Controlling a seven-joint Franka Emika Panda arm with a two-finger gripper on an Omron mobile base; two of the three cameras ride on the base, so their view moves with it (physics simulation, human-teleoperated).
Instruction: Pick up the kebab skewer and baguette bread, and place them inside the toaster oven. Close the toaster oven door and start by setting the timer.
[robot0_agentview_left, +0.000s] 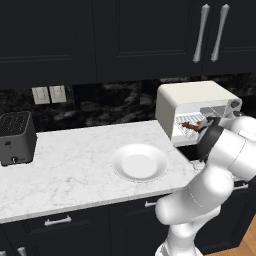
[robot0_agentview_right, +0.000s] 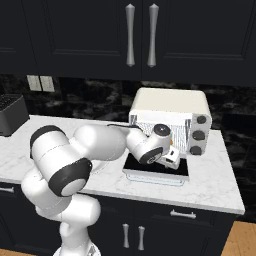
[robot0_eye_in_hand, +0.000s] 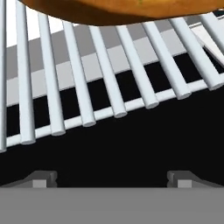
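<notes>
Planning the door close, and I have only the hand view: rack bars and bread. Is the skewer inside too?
Observer: Yes. In the left base view the kebab skewer lies on the rack inside the toaster oven.
Operator: How does the door stand?
Observer: The toaster oven door is folded down flat, beneath the arm's wrist.
Operator: Where are the knobs?
Observer: Three round knobs are stacked on the oven's right front; the arm is not touching them.
</notes>
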